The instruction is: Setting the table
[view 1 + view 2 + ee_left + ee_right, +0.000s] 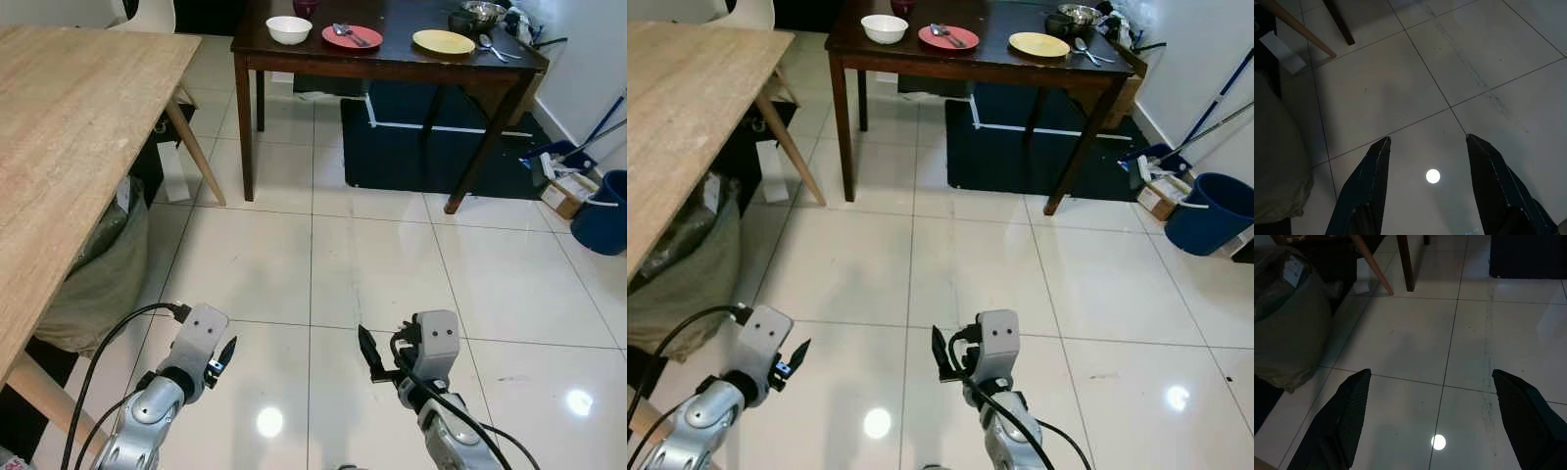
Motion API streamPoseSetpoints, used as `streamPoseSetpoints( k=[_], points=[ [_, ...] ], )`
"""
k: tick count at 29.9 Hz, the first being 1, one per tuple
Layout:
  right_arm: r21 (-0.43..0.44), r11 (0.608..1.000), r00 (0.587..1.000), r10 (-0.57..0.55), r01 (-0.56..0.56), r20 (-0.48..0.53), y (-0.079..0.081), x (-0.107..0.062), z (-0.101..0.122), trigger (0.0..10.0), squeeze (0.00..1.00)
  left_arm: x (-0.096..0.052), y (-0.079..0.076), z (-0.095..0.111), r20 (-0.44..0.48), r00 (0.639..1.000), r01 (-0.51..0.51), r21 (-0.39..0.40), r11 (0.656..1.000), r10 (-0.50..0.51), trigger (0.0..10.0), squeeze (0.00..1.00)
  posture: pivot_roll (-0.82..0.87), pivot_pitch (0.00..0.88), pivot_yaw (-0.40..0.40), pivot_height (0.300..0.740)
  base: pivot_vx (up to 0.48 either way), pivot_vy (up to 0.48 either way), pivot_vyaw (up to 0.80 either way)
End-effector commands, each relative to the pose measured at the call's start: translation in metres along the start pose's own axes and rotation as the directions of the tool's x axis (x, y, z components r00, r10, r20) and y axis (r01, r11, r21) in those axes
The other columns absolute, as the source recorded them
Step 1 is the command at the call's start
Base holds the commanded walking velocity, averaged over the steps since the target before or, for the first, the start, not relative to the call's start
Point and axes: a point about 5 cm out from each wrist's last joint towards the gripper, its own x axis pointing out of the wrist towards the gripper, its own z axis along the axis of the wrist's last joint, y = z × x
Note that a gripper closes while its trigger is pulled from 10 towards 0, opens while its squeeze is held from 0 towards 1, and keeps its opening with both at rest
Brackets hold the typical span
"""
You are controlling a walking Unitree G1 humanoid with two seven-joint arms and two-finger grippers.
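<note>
White glossy tile floor [372, 264], a pale wooden table [69, 127] near left, and far ahead a dark wooden table [392, 61] carrying a white bowl [289, 29], a red plate with cutlery [352, 36] and a yellow plate [443, 41]. Left gripper [1426, 147] and right gripper [1431, 382] hang low over the tiles, fingers spread, holding nothing. Risk as judged: walking in, clipping a table leg or the blue bucket [602, 211] far right; no legible writing anywhere.

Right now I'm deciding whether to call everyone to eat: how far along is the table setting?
Barely begun. The white bowl, red plate and yellow plate sit on the dark table. Both the left gripper and right gripper are open, holding nothing. The light wooden table awaits everything.
</note>
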Motion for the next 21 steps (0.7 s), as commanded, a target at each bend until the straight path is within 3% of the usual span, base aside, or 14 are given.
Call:
streamPoseSetpoints(
  k=[1,21],
  points=[
    [0.004,1.000,1.000,0.000,0.000,-0.024,0.0004,0.0002,-0.0042,10.0,0.00,-0.0001,-0.0016,-0.0020,-0.016,1.000,0.013,0.006,1.000,-0.013,10.0,0.00,-0.12,0.007,0.014,0.740,0.000,0.000,0.00],
    [0.001,1.000,1.000,-0.002,0.002,-0.022,-0.0011,0.0020,-0.0029,10.0,0.00,0.0015,-0.0020,0.0001,-0.011,1.000,0.015,0.006,1.000,-0.015,10.0,0.00,-0.12,0.007,0.012,0.740,0.000,0.000,0.00]
  ],
)
